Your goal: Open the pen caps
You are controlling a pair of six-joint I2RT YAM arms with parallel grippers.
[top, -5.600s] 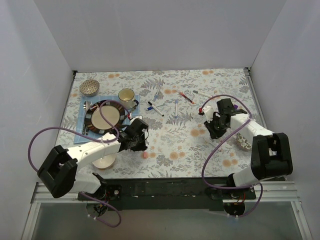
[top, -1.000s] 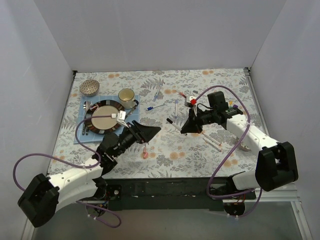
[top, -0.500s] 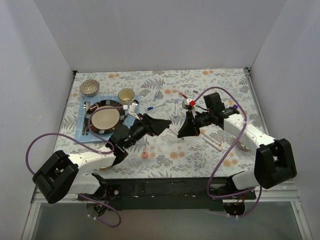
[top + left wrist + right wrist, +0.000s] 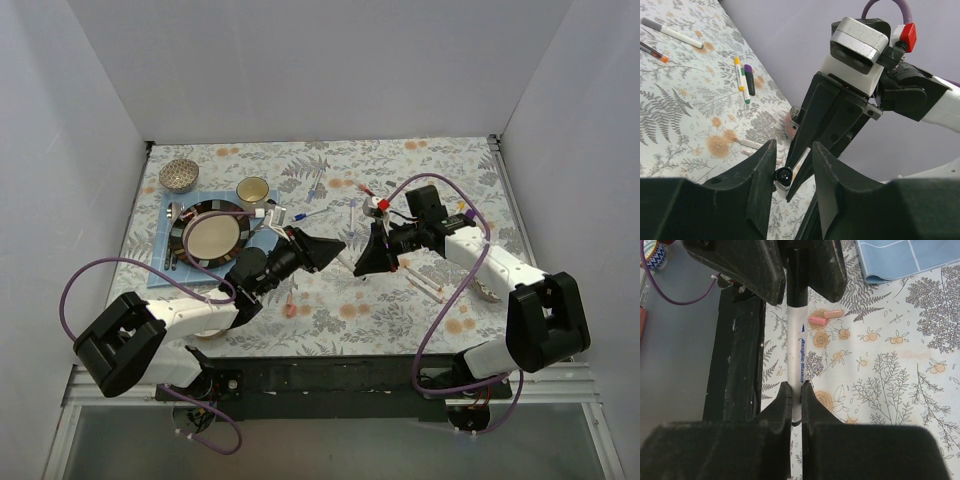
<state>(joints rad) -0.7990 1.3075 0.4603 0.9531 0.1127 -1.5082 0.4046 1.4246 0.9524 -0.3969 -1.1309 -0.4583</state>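
White-barrelled marker pen (image 4: 800, 360) is held in mid-air, clamped in the closed right gripper (image 4: 796, 399); its black plastic cap (image 4: 783, 175) is straddled by the left gripper (image 4: 338, 245), jaws apart, gap visible. Slippage is risked if the cap is pinched lightly or pulled off-axis

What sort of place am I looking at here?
Likely a robot test booth: plain white walls box in a flowered table, two arms are bolted to its near edge, and pens and a plate lie as props.

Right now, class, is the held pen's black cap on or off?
On: the black cap joins the pen barrel without a gap.
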